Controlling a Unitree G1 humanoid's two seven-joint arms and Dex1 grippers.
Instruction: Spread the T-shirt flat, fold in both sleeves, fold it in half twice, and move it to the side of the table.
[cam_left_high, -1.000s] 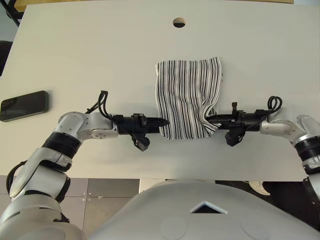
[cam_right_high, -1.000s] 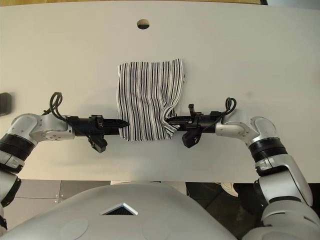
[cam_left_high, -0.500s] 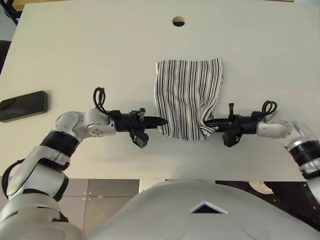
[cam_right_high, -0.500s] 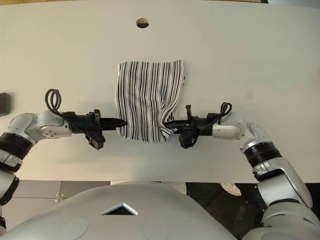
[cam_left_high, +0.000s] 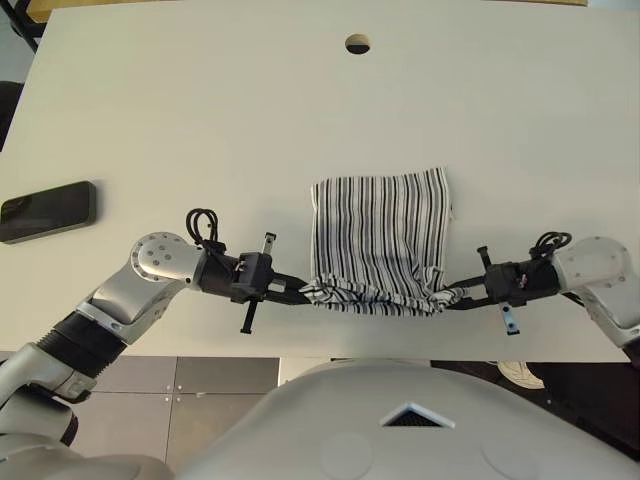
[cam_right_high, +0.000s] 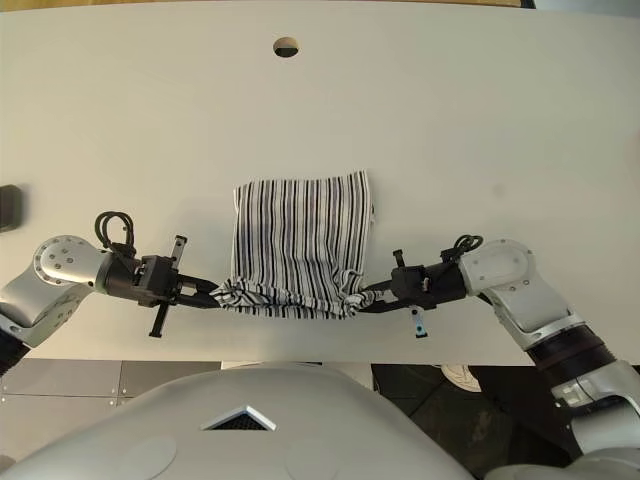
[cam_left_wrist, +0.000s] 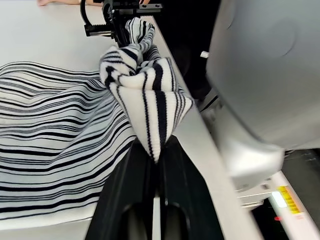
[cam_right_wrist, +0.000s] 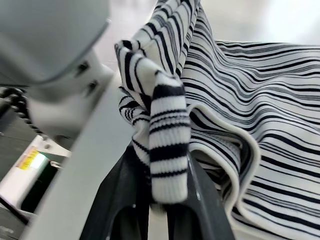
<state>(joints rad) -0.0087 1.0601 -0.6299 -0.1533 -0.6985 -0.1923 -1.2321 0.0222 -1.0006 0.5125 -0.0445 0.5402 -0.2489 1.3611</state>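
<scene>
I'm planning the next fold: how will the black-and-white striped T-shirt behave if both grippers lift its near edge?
Probably floppy: the black-and-white striped T-shirt is bunched and wrinkled along its near edge between the left gripper and right gripper. Likely light, since small corner pinches hold it. It may slide over the smooth white table.

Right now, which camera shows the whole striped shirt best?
The left eye view: the whole shirt is in frame, near corners pinched by the left hand and right hand. The right eye view matches. Wrist views show one bunched corner each.
</scene>
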